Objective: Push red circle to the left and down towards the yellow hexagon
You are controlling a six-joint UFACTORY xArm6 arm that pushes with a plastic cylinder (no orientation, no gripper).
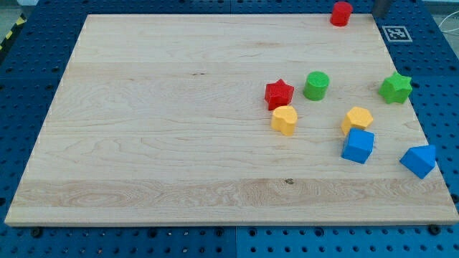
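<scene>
The red circle (341, 13) stands at the board's top edge, near the top right corner. The yellow hexagon (357, 118) lies well below it, at the right of the board, touching a blue block (358, 146) under it. A short dark piece of my rod shows at the view's top edge. My tip (379, 13) is just to the right of the red circle, a small gap apart.
A red star (279, 93), a green circle (316, 85) and a second yellow block (285, 120) cluster left of the hexagon. A green star (395, 87) and a second blue block (419, 160) sit near the wooden board's right edge (423, 129). A marker tag (396, 33) lies off the top right corner.
</scene>
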